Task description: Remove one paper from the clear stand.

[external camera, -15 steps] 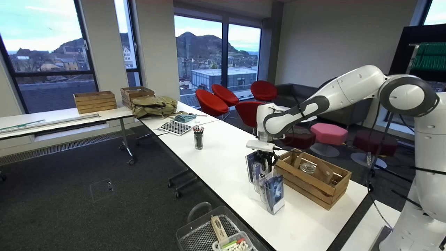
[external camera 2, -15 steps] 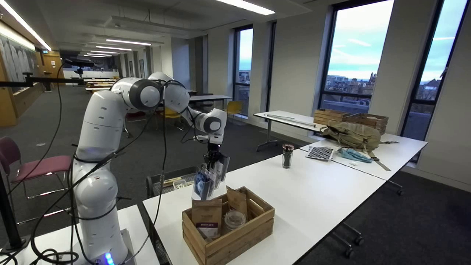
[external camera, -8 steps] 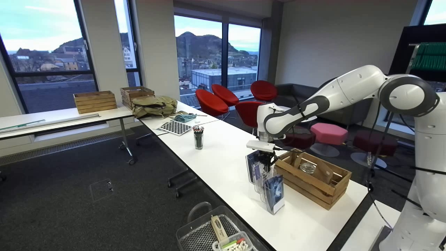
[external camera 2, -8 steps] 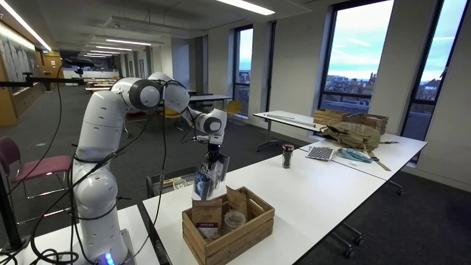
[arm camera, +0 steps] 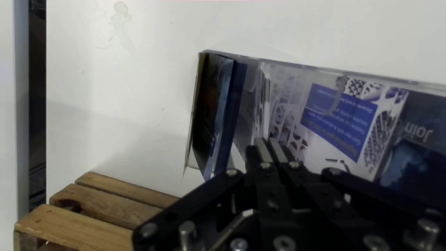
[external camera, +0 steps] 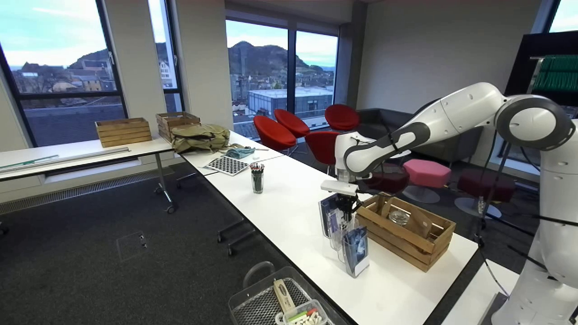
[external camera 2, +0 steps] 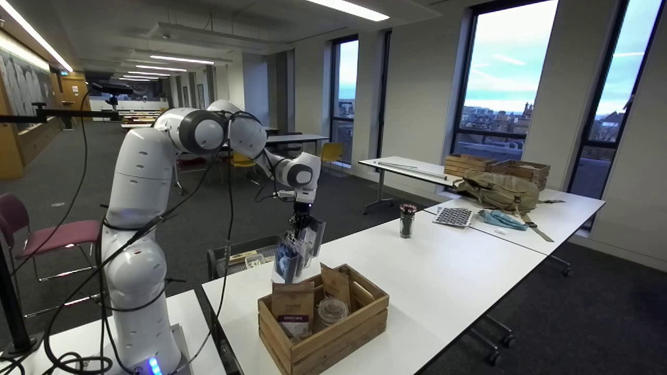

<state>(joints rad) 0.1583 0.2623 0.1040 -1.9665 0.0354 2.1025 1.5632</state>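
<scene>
At center right of the wrist view, a blue-and-white paper [arm camera: 339,122] rests inside the clear stand [arm camera: 306,71]. At its lower left, the jaws stand nearly together, apparently pinching the edge of one paper. The step in hand appears to be the grasp; extraction is not complete. The next move calls for a straight upward pull, without dragging the clear stand across the table [arm camera: 139,87]. At lower left lies a wooden crate [arm camera: 76,226].

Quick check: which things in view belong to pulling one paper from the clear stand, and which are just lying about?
For the job: tool, clear stand, blue-and-white leaflets.

Just lying about: wooden crates, glass tumbler, checkered board, olive bag, blue cloth.
</scene>
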